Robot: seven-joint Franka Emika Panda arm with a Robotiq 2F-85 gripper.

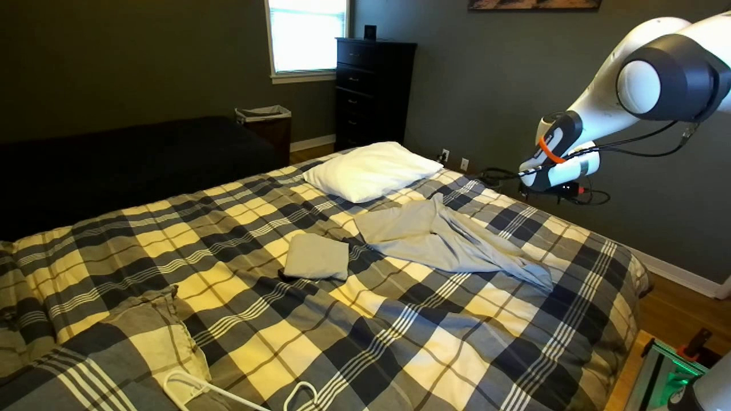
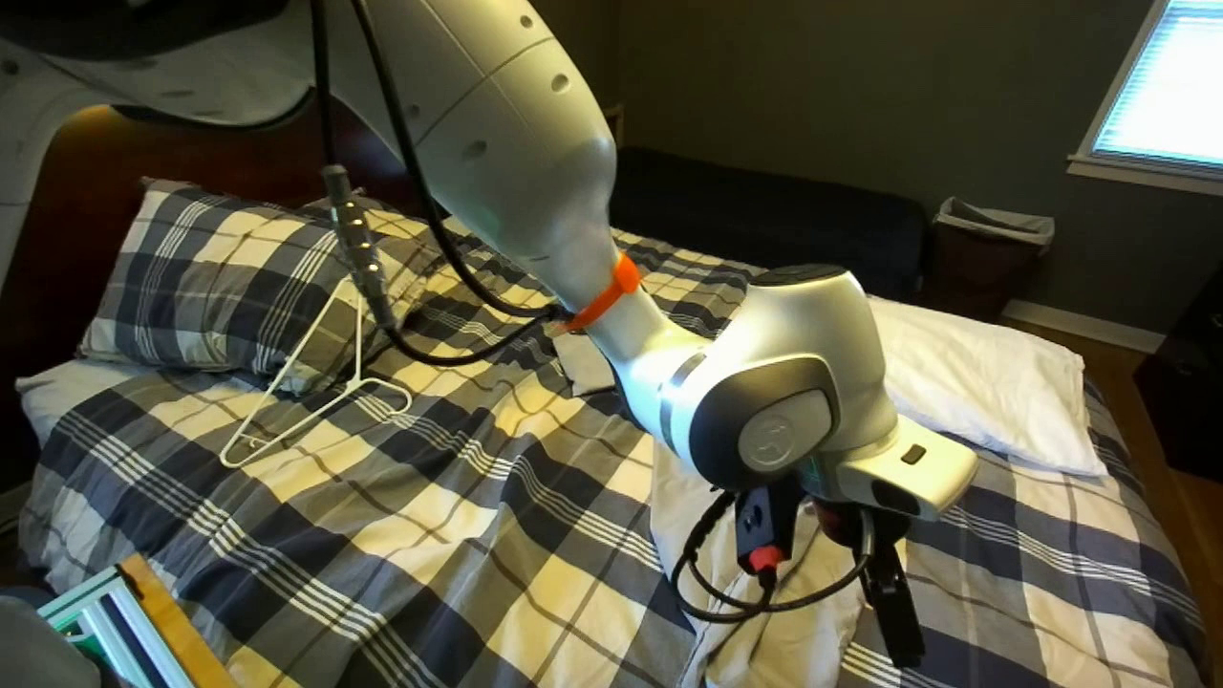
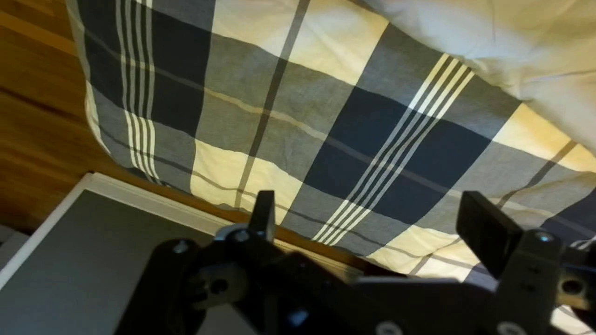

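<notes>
Plaid bedding [image 3: 288,111] with gray cloth [image 1: 440,237] and white pillow [image 1: 371,171] lies beneath the spread gripper [image 3: 370,204].

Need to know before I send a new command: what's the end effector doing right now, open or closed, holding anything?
End effector: open, fingers wide apart, holding nothing; plaid bedspread shows through the gap.

In an exterior view, across the plaid bed [image 1: 245,325] toward the far dresser [image 1: 374,85], in an exterior view, down past the near arm [image 2: 516,153], bed and white pillow [image 1: 374,171] shared, wrist view close behind the gripper [image 3: 368,202], facing steeply down
</notes>
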